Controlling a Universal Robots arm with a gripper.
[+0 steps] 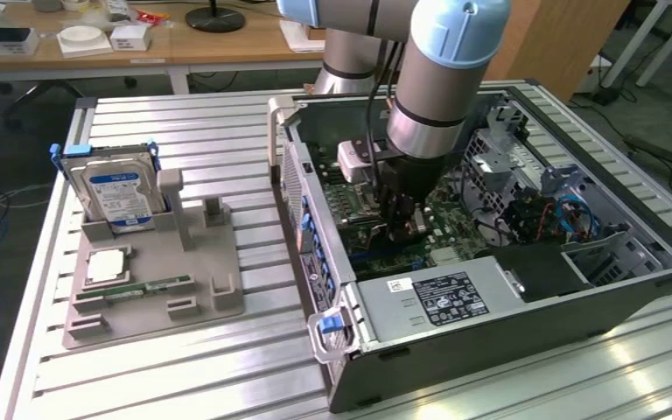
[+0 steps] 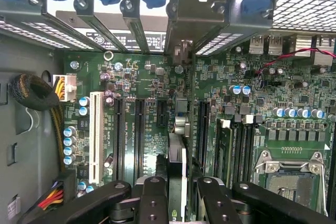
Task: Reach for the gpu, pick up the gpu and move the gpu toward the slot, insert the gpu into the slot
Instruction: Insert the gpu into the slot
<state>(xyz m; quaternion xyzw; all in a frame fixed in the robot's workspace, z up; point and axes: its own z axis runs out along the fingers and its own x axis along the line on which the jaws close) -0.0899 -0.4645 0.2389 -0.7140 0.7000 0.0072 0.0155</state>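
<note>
1. The gripper [image 2: 177,192] pinches the gpu [image 2: 177,150] edge-on between its black fingers [image 2: 152,198].
2. The card stands upright over the green motherboard [image 2: 294,93], at a long black slot [image 2: 201,129].
3. At centre frame in the exterior view, the arm [image 1: 436,79] reaches down into the open computer case [image 1: 616,262].

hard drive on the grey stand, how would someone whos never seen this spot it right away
Start at the open computer case on the slatted metal table, then move toward the exterior view's left to the grey holder tray. The hard drive stands upright at its far end, the only silver box with a blue label; the other parts lie flat.
</note>
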